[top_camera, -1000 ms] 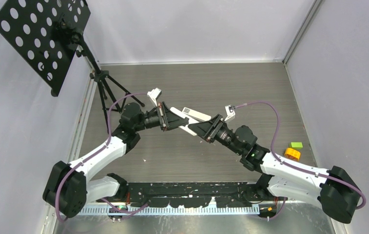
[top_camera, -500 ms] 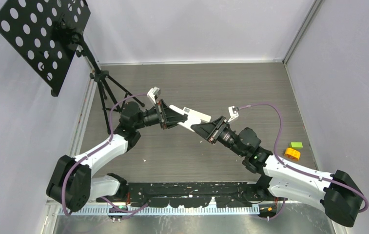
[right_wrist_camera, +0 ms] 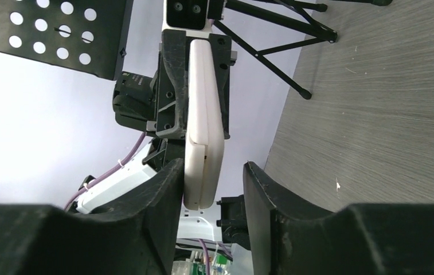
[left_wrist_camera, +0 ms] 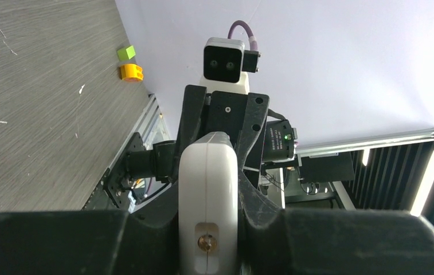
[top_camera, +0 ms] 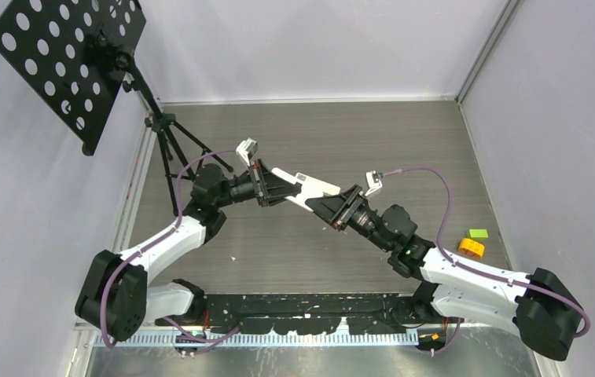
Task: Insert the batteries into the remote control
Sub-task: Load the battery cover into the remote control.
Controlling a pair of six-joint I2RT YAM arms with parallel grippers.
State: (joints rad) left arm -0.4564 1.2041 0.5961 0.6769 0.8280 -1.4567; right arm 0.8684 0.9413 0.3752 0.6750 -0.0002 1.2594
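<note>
Stand (top_camera: 66, 63): black perforated plate on a tripod, far left of the table (top_camera: 404, 149).
Left gripper (top_camera: 290, 191): clamped tight on one end of the remote, which fills the gap between its fingers.
Remote (top_camera: 319, 186): white, mid-table, reaching from the left gripper to the right one.
Right gripper (top_camera: 317, 206): jaws parted around the remote's other end, close on one side with a clear gap on the other.
Orange block (top_camera: 471, 247): far right.
Green block (top_camera: 479, 233): just beside the orange block.
</note>
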